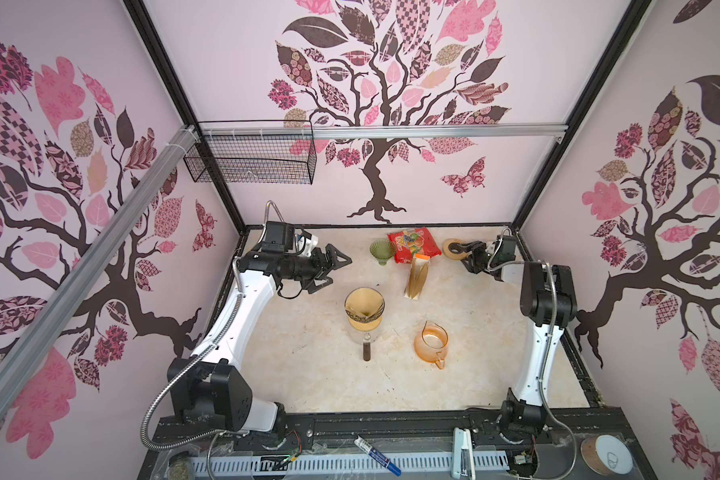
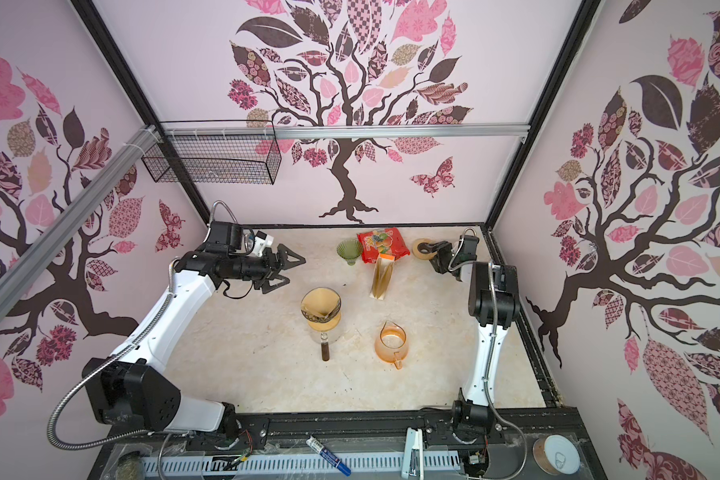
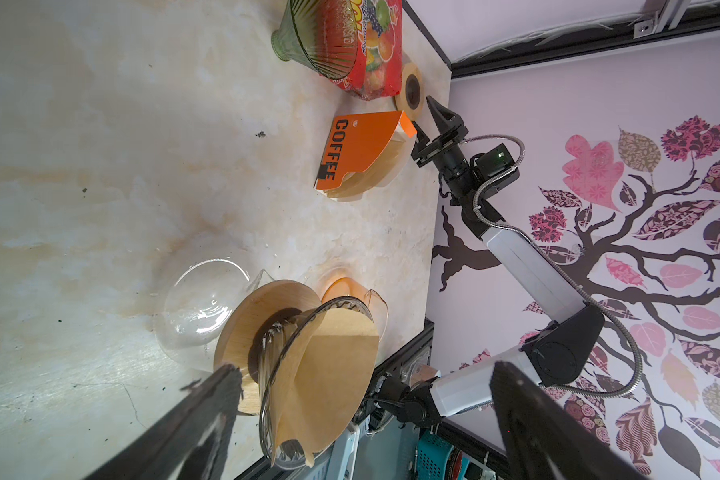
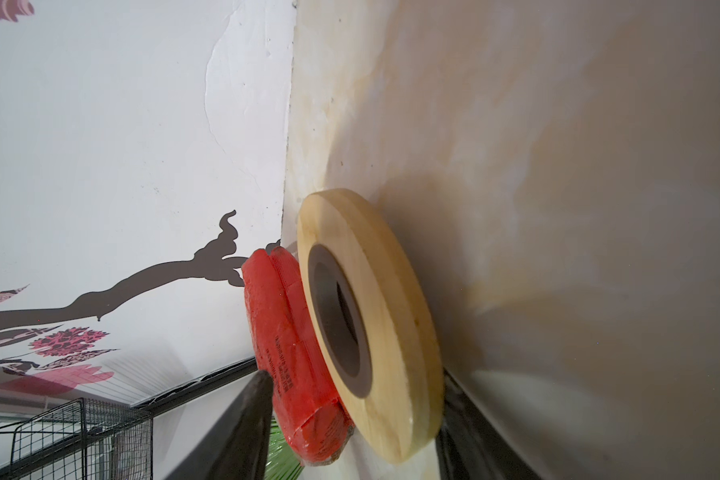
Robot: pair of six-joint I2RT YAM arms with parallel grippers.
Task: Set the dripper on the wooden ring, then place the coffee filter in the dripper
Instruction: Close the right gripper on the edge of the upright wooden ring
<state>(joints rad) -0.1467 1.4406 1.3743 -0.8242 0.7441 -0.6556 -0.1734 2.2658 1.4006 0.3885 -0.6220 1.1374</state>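
- The brown paper coffee filter sits opened inside the clear glass cone dripper. The dripper rests by its wooden collar on a clear glass carafe near the middle of the table.
- The left gripper hovers behind and to the left of the dripper. It is apart from the dripper, and its jaws are spread wide around nothing.
- The right gripper is at the far right corner, against a pale wooden ring lying flat.
  - Its jaws stand apart, and in the right wrist view the ring's near edge shows between them.
  - I cannot tell whether a finger touches the ring.
- An orange carton of filters marked COFFEE stands just behind and to the right of the dripper.
- Behind the carton lies a red fruit-print snack packet, with a green ribbed glass cone just to its left.
- An orange glass jug stands to the right of the carafe, nearer the front.
- The tabletop is cream and marbled, with dark specks.
- The walls are pale pink and printed with brown trees and pink leaves.
- A black wire basket hangs on the aluminium rail at the back left.
- On the front ledge lie a blue marker pen, a white stapler and a round tin with a pull-tab lid.
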